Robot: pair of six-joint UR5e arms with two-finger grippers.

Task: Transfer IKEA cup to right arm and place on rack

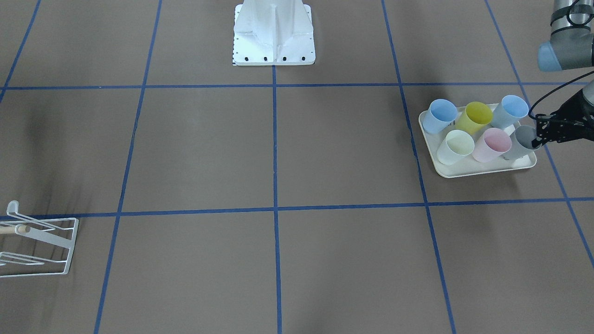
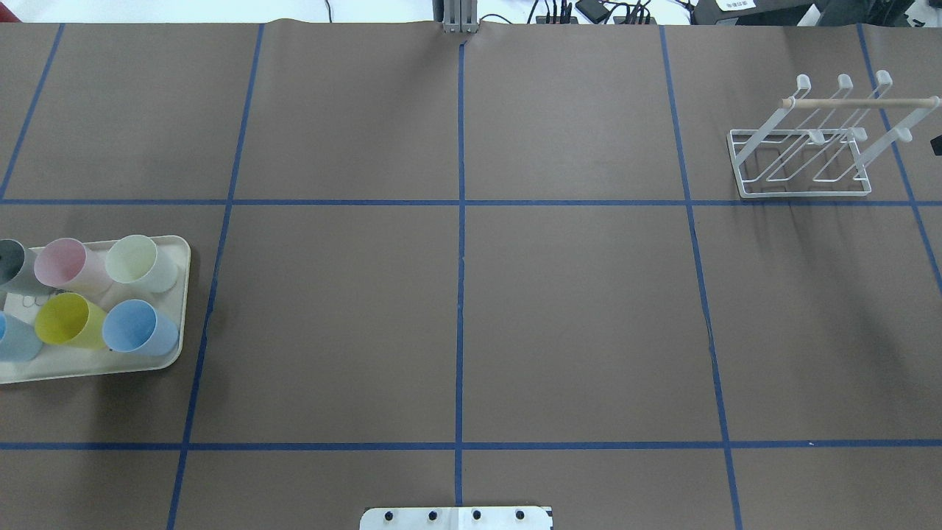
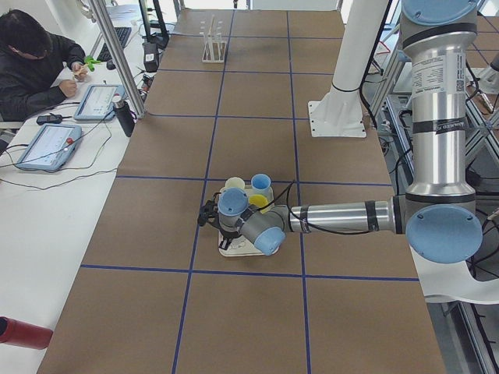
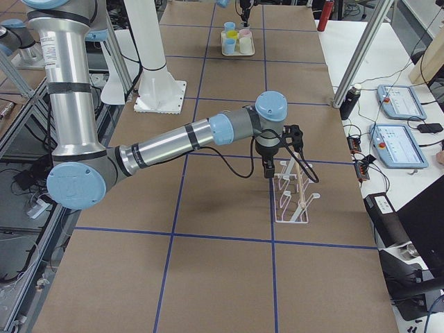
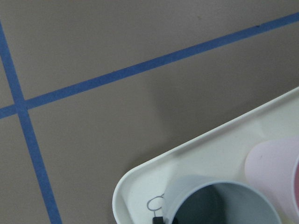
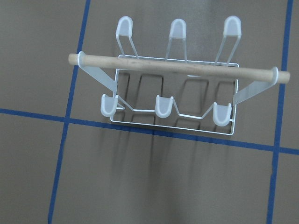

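cream plastic comes first. on the robot's left side of the brown table the tray (image 2: 88, 366) holds all six cups. the grey cup (image 1: 524, 138) at its outer corner looks to be the one chosen, since the left gripper (image 1: 539, 134) sits right at its rim. the left wrist view looks down into that cup's dark mouth, with the pink cup (image 5: 273, 177) just beside it. only a speck of black shows at that view's bottom edge, but the fingers are pinched on the wall. from across the table one fingertip may be inside the rim, though that view is too coarse to be sure. the cup's base appears to rest on the tray, so i judge the cup as just gripped, not yet lifted. neither arm is over the middle of the table, where a hand-over would likely happen. at the right the rack (image 6: 163, 106) stands with its wooden rod (image 6: 177, 68) across the top and no cup on any prong. the right arm (image 4: 180, 142) reaches out so that the right gripper (image 4: 270, 170) hangs above the table just beside the rack, pointing down. it shows properly only from the side, so i cannot tell how its fingers stand, and no cup appears in its wrist view. nearly everything is left: lift the cup, pass it to the right gripper, then set it on a prong.
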